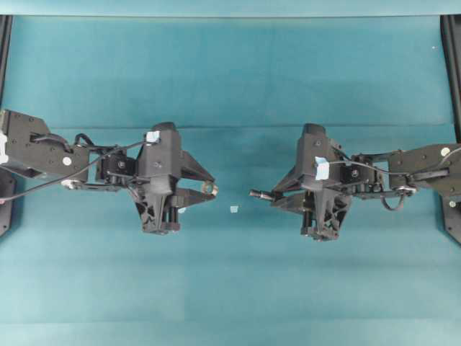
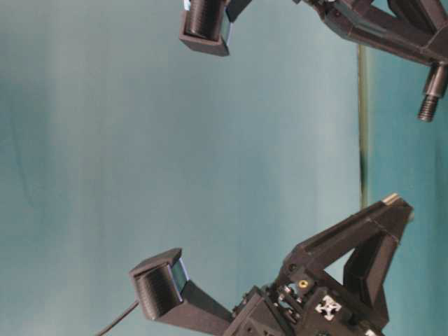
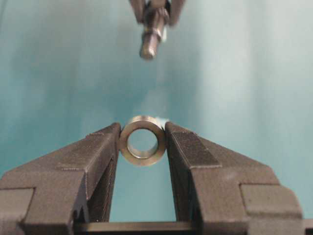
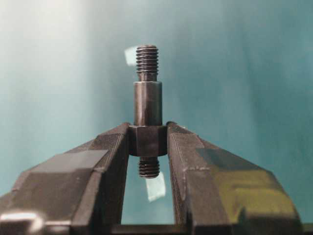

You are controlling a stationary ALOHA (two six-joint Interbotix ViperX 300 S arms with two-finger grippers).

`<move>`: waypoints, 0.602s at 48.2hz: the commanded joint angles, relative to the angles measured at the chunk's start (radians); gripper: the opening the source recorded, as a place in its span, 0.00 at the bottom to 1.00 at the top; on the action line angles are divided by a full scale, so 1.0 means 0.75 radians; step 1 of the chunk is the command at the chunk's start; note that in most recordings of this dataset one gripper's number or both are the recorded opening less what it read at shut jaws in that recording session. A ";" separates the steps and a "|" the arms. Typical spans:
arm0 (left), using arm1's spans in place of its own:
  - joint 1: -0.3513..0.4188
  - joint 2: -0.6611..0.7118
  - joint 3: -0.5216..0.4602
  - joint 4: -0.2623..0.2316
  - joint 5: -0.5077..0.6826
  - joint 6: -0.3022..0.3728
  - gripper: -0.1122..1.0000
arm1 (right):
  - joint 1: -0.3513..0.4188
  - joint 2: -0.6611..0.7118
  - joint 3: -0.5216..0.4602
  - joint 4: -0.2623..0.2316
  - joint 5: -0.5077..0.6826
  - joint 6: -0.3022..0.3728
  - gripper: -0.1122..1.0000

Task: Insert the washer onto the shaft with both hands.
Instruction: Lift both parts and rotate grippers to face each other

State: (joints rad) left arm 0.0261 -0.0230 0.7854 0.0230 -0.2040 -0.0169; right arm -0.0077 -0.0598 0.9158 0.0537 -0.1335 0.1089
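The washer (image 3: 143, 140), a silvery ring with an open centre, is clamped between the fingertips of my left gripper (image 3: 143, 139), its hole facing the camera. From overhead the washer (image 1: 209, 189) shows at the tip of the left gripper (image 1: 209, 189), held above the table. My right gripper (image 4: 148, 140) is shut on the shaft (image 4: 147, 103) at its thick collar, with the long threaded end pointing up in the right wrist view. Overhead, the shaft (image 1: 260, 194) sticks out leftward from the right gripper (image 1: 274, 195), a short gap from the washer. The shaft (image 3: 151, 34) also appears straight ahead in the left wrist view.
Teal cloth (image 1: 230, 288) covers the table. A tiny pale tape scrap (image 1: 233, 209) lies between the two grippers. Black frame rails (image 1: 452, 65) run along the left and right edges.
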 commanded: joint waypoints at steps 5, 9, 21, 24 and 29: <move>-0.002 -0.039 0.000 0.004 -0.076 -0.012 0.43 | 0.018 -0.033 0.008 0.002 -0.078 0.010 0.10; -0.002 -0.041 0.006 0.004 -0.125 -0.041 0.43 | 0.025 -0.039 0.018 0.002 -0.102 0.010 0.10; -0.004 -0.043 0.025 0.004 -0.245 -0.108 0.43 | 0.037 -0.055 0.053 0.002 -0.190 0.008 0.10; -0.008 -0.043 0.027 0.004 -0.252 -0.110 0.43 | 0.037 -0.053 0.053 -0.002 -0.196 0.006 0.10; -0.016 -0.043 0.027 0.004 -0.280 -0.115 0.43 | 0.037 -0.055 0.053 -0.002 -0.209 0.004 0.10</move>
State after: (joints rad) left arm 0.0215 -0.0383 0.8145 0.0261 -0.3881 -0.1012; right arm 0.0169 -0.0828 0.9633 0.0537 -0.2715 0.1089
